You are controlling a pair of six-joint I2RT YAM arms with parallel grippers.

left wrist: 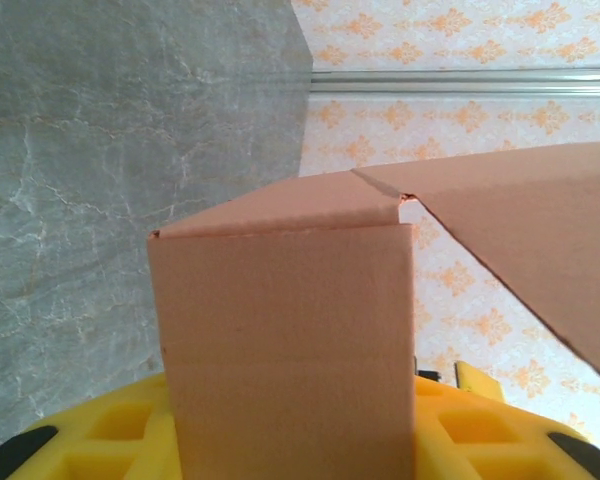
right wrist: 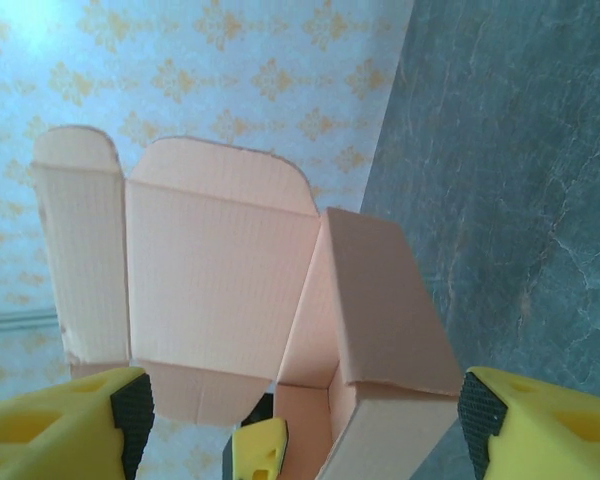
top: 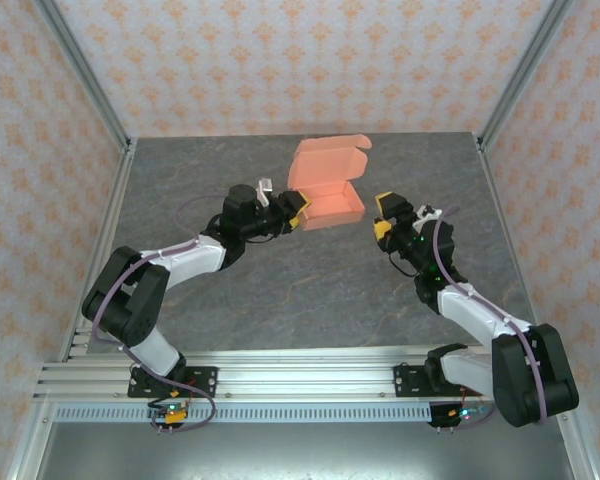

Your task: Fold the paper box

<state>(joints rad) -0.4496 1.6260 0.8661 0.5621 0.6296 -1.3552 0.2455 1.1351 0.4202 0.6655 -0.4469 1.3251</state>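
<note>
Paper box was held up over the upper-middle of the desk, lid up. Left gripper pinched its left wall, right gripper spread wide just beside it. I'd brace it, then press the lid down squarely.

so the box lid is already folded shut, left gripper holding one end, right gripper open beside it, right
Not quite: the lid of the paper box stands open, as the top external view shows. The left gripper does hold one end and the right gripper is open beside it.
</note>
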